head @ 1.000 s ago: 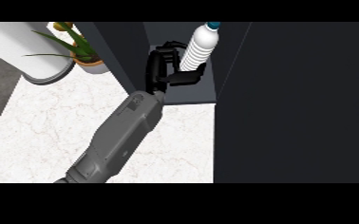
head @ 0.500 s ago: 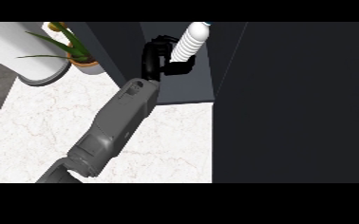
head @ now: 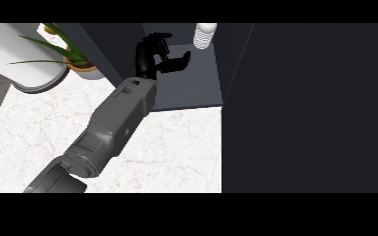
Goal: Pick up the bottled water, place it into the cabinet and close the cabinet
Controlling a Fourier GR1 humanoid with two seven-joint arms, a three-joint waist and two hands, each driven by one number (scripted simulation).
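I count one hand (head: 156, 60) in view, one bottle (head: 205, 35), one cabinet (head: 184, 80), one potted plant (head: 70, 57). Which arm it is I can't tell for sure; forearm (head: 111, 130) comes up from lower left, so prob. the left. Hand sits inside the cabinet opening, fingers relaxed and apart, thumb out toward the right, holding nothing. Bottle stands at the back of the cabinet floor, top cut off by the view's upper edge, only the white ribbed body shows. It's just beside the hand, up and to the right, a gap between them. Other hand isn't visible.

Surface: white marble counter (head: 170, 150), w/ faint veining. Cabinet interior is dark grey; a big dark panel (head: 303, 110), prob. the door, fills the right side. Plant in an orange pot sits at the left by a white rounded object (head: 29, 65).
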